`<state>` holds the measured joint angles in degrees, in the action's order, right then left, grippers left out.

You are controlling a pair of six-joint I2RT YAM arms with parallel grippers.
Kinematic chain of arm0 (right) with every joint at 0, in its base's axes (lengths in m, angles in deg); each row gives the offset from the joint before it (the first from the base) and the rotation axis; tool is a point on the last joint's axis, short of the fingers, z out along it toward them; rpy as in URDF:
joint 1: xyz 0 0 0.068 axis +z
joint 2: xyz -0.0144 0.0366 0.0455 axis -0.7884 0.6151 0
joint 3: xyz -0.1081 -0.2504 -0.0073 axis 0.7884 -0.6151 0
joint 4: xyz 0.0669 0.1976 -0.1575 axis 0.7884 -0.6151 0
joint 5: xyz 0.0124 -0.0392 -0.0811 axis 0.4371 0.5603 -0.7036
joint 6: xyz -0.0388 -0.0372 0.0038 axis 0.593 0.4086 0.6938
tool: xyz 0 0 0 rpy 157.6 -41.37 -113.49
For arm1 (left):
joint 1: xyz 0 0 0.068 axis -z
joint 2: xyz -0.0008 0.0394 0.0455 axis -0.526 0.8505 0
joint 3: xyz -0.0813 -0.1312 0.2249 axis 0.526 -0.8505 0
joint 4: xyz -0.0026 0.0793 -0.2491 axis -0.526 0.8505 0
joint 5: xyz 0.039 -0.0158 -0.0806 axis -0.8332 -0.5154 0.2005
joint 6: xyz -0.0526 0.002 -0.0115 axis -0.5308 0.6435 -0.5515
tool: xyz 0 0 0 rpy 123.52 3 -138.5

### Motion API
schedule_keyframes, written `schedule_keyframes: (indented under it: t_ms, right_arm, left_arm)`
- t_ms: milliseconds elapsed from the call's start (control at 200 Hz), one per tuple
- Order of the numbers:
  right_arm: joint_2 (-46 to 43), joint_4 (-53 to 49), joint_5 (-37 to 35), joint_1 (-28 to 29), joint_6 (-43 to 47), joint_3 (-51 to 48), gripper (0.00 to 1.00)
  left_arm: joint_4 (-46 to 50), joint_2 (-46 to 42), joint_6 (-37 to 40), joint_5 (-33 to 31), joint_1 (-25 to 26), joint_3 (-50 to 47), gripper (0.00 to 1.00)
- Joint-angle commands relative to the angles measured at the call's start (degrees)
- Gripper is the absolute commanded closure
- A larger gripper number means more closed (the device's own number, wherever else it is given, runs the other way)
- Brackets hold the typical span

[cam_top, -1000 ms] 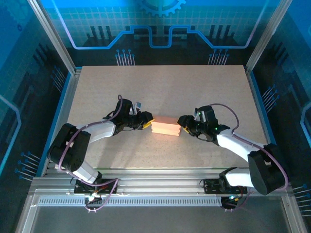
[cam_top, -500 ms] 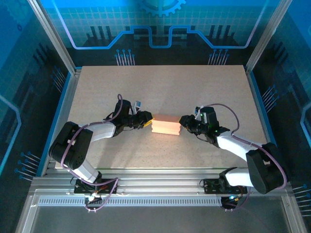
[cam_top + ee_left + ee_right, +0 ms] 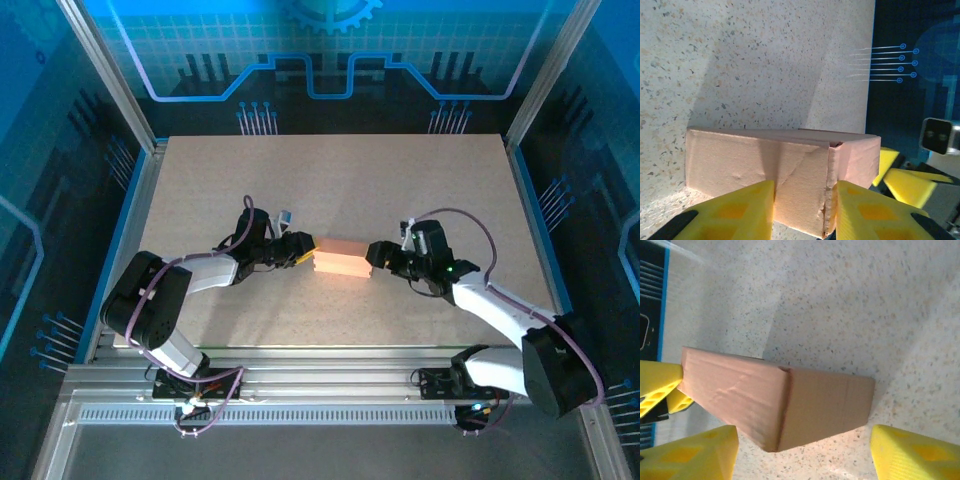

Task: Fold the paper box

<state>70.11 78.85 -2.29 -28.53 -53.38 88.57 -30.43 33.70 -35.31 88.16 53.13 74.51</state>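
Observation:
The paper box is a small closed salmon-orange cardboard box lying in the middle of the table, slightly askew. My left gripper is at its left end. In the left wrist view its yellow fingers pinch a creased corner section of the box, so the left gripper is shut on it. My right gripper sits at the box's right end. The right wrist view shows the right gripper open, with table visible between each finger and the box.
The speckled beige table stretches behind and in front of the box. Metal frame rails run along the near edge beside the arm bases, and blue enclosure walls stand on both sides and at the back.
The right gripper has opened and let go of the box's right end. The box has turned slightly. The left gripper stays at the left end.

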Motion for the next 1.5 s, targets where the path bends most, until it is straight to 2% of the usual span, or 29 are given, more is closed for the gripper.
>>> schedule_keyframes:
  t_ms: [0, 110, 225, 330, 440, 565, 795, 1076, 1216, 1301, 1496]
  right_arm:
    - [-2.04, -10.90, -7.87, 3.07, 22.51, 7.52, 0.24]
    - [0.85, -17.74, -12.13, 6.77, 41.39, 14.06, 0.16]
    - [5.87, -23.19, -11.20, 7.96, 56.88, 19.36, 0.11]
    - [9.15, -24.98, -9.31, 7.77, 65.29, 22.67, 0.11]
    - [13.92, -30.20, -0.85, 6.95, 73.84, 26.63, 0.11]
    - [19.63, -34.02, 3.22, 5.79, 80.13, 30.21, 0.14]
    - [23.57, -36.88, 7.76, 3.11, 86.22, 33.62, 0.19]
    - [27.89, -45.10, 8.87, 1.34, 89.28, 37.62, 0.41]
    - [29.34, -45.55, 8.00, 0.96, 89.41, 38.43, 0.48]
    - [29.54, -45.49, 8.05, 1.01, 89.41, 38.71, 0.57]
    - [28.51, -44.53, 6.47, 0.93, 88.41, 38.64, 0.64]
  left_arm:
    - [14.83, 2.30, 2.07, -5.20, 0.36, -1.61, 0.66]
    - [16.58, 1.99, 3.23, -5.35, 0.40, -0.74, 0.65]
    - [17.56, 2.25, 3.99, -4.90, 0.41, -0.01, 0.65]
    - [18.18, 2.18, 4.77, -4.76, 0.40, 0.34, 0.65]
    - [19.04, 1.91, 5.58, -4.98, 0.34, 0.56, 0.65]
    - [19.81, 1.21, 6.02, -5.41, 0.34, 0.48, 0.65]
    - [21.02, 0.74, 6.76, -5.79, 0.32, 0.98, 0.65]
    - [22.10, 0.65, 7.07, -6.08, 0.35, 1.83, 0.65]
    - [22.46, 0.96, 6.92, -6.06, 0.41, 2.10, 0.65]
    - [22.57, 0.94, 6.88, -6.15, 0.41, 2.32, 0.65]
    - [22.90, 0.53, 6.76, -6.06, 0.35, 3.06, 0.64]
